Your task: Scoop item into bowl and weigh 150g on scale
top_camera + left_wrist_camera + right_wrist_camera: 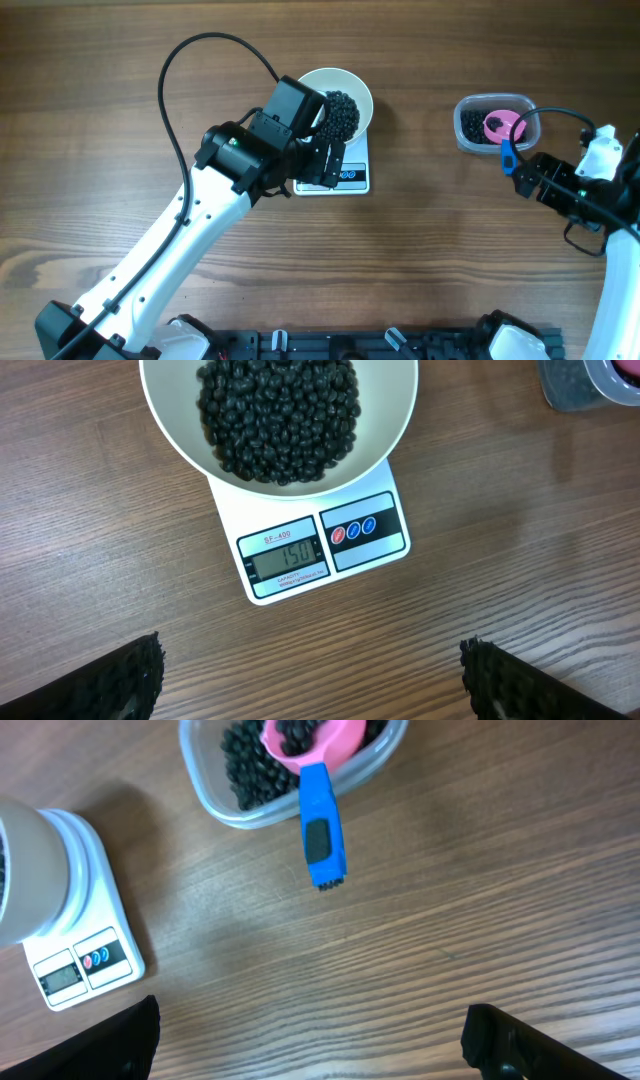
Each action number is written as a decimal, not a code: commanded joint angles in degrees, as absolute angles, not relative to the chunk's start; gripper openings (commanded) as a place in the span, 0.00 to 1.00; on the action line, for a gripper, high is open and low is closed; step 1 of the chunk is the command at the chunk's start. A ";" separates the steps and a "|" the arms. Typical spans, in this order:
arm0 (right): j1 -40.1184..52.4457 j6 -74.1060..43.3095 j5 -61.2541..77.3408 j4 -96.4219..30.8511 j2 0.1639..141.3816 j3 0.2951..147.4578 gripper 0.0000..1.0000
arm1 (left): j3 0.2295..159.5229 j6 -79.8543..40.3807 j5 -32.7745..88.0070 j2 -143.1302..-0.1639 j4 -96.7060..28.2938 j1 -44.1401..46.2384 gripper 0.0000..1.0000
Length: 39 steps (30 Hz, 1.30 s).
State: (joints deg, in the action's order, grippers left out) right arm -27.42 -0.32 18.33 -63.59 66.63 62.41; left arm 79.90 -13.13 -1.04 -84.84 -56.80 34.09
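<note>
The black beans (278, 420) make a dark heap inside the white bowl (388, 440). The bowl sits on top of the scale (370, 565), over its back part. The front part of the scale sticks out from under the bowl. The little screen (288, 561) on it reads 150. Three small buttons sit beside the screen.

The left claw (315, 695) hangs over the table (100, 100), just in front of the scale. Its two black fingers (130, 680) are spread wide and nothing is between them.

To the right of the scale, well apart from it, stands a clear tub (215, 800) with more beans in it. A pink scoop (320, 740) lies in the tub. Its blue handle (322, 830) pokes out over the rim.

The right claw (315, 1045) is even farther right of the scale, past the tub. It is spread wide too and holds nothing. It does not touch the handle.
</note>
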 commanded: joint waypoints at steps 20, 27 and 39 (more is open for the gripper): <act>-22.81 9.19 14.59 -30.74 37.76 42.04 1.00 | 80.79 -12.40 -1.56 -84.05 -56.82 34.28 1.00; -21.98 8.97 15.07 -13.23 23.20 25.82 1.00 | 80.79 -12.43 -1.58 -84.07 -56.82 34.28 1.00; -13.15 9.02 11.44 1.48 10.02 11.14 1.00 | 80.79 -12.40 -1.58 -84.05 -56.82 34.28 1.00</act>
